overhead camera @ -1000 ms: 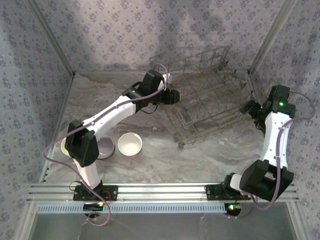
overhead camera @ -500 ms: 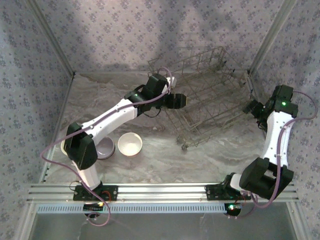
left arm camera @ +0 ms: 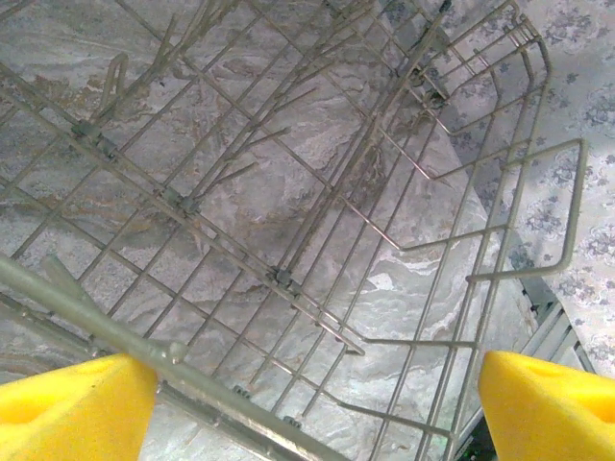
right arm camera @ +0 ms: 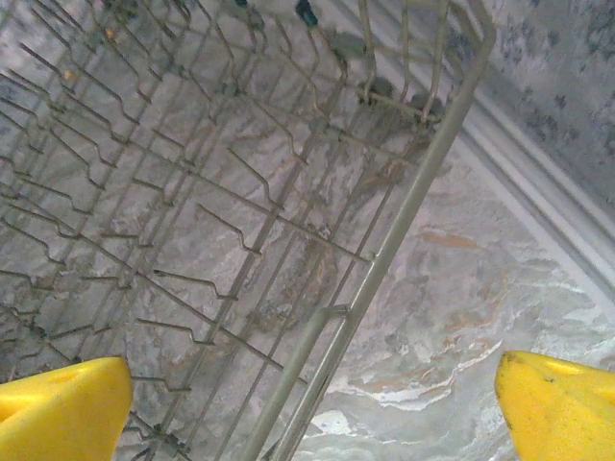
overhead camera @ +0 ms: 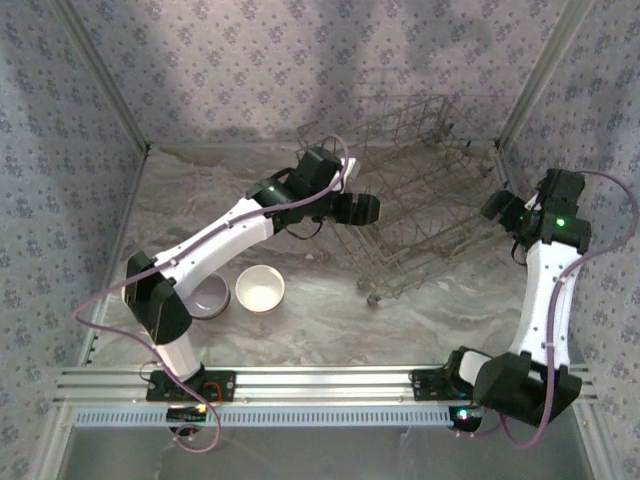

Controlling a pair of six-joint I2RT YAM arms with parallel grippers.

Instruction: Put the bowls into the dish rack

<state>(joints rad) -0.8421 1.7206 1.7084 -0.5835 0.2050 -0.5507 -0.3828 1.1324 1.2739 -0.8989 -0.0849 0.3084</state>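
Just ahead of the left tool [overhead camera: 363,209], spread wide around nothing, stands the dish rack [overhead camera: 425,185]. The right tool [overhead camera: 497,208], equally wide, hangs beside its rim. Well behind the left tool, 3 bowls, white bowl [overhead camera: 260,288], lavender bowl [overhead camera: 210,296] and cream bowl, sit on the counter [overhead camera: 330,310].

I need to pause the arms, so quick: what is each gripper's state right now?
Left gripper: open, holding nothing, above the dish rack.
Right gripper: open, holding nothing, at the dish rack's rim.
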